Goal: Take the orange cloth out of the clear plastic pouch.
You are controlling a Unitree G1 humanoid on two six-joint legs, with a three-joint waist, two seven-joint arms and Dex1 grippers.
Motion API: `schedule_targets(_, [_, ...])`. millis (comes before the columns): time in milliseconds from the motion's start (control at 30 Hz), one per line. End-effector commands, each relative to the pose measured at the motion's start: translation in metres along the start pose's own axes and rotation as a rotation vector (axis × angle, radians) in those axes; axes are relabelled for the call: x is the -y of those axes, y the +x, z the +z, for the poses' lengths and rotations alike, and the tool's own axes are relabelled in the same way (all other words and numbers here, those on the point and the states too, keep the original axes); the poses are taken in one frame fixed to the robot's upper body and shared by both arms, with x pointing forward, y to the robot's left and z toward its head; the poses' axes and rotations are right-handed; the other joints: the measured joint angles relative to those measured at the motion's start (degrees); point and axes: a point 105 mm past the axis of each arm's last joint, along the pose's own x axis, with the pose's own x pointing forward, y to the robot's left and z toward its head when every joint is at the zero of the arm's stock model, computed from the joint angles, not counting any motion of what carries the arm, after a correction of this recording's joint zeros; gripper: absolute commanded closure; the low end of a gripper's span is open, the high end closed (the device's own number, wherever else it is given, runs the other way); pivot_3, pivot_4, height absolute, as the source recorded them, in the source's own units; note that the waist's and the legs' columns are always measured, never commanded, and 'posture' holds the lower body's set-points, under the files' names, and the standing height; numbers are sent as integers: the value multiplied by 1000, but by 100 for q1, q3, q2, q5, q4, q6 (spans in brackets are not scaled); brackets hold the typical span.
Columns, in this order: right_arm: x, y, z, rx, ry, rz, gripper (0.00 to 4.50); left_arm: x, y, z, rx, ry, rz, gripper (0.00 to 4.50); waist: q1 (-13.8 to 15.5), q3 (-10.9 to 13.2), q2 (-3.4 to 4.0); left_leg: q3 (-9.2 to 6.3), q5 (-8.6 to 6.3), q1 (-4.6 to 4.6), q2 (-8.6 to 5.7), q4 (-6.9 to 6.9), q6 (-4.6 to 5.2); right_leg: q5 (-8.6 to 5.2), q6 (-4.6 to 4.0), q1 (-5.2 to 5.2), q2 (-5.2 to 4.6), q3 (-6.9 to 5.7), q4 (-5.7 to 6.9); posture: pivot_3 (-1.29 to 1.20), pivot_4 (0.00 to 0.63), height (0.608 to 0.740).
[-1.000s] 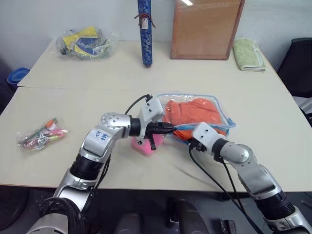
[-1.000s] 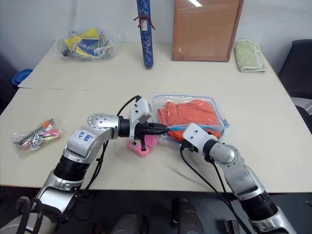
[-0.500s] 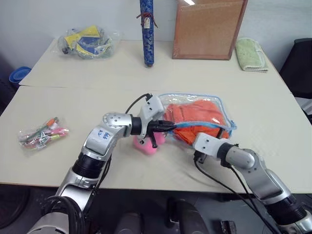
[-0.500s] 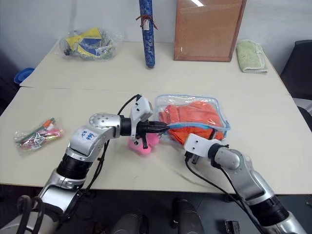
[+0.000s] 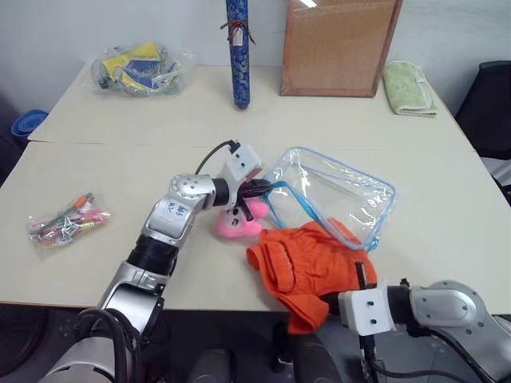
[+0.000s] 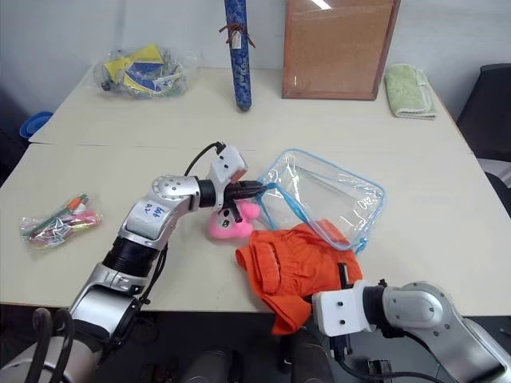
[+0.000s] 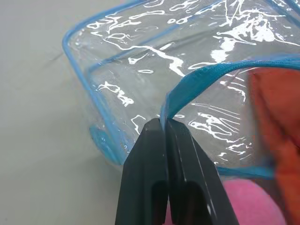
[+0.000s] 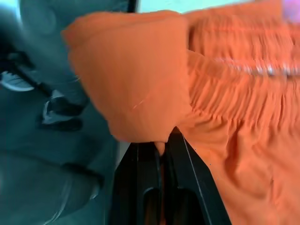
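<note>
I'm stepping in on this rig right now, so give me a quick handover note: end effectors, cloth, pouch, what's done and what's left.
Left end effector: shut on the clear plastic pouch, pinching its blue zipper edge.
Right end effector: shut on the orange cloth.
The cloth lies on the table's near edge, one end hanging over it, the far end still in the pouch's mouth. The pouch looks otherwise empty, mouth toward the cloth; its pink charm sits beside it.
Done: cloth mostly out.
Left: probably just pull the cloth clear, then release both.

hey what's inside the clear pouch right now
Just the orange cloth's far end, in the clear pouch's mouth; the rest of the pouch looks empty. The orange cloth lies mostly outside it at the table's near edge, pinched by the right gripper. The left gripper pinches the pouch's blue edging.
</note>
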Motion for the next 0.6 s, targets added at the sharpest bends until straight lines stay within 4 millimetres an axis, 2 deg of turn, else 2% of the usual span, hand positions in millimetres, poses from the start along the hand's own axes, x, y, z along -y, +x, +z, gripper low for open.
schedule_targets(33, [12, -13, -26, -117, -2, -82, 4458, -19, -9, 8, 1, 66, 73, 4500, 0, 0, -1, 0, 0, 0, 0, 0, 0, 0, 0, 0, 0, 0, 0, 0, 150, 740])
schedule_targets(167, [21, -35, -58, -234, 39, -168, 4458, -34, -22, 6, -33, 129, 116, 4500, 4, 0, -1, 3, 1, 2, 0, 0, -1, 0, 0, 0, -1, 0, 1, 0, 150, 740])
schedule_targets(300, [31, -75, -96, -362, 143, -318, 4458, -39, -37, 5, -49, 165, 108, 4500, 27, 0, -1, 4, 1, 1, -4, 1, 0, 1, 1, 1, -7, 0, 2, 0, 150, 740])
schedule_targets(433, [26, -106, -122, -442, 215, -393, 4458, -36, -40, 3, -52, 172, 92, 4500, 61, 0, -1, 3, 2, -1, -6, 1, 2, 2, 3, 1, -9, -2, -1, 0, 150, 740])
schedule_targets(600, [20, -132, -149, -467, 386, -543, 4458, -10, -36, -1, -45, 199, -21, 4500, 52, 0, -1, 8, 2, 0, -6, 0, 2, 2, 3, 3, -8, 0, -2, 0, 150, 740])
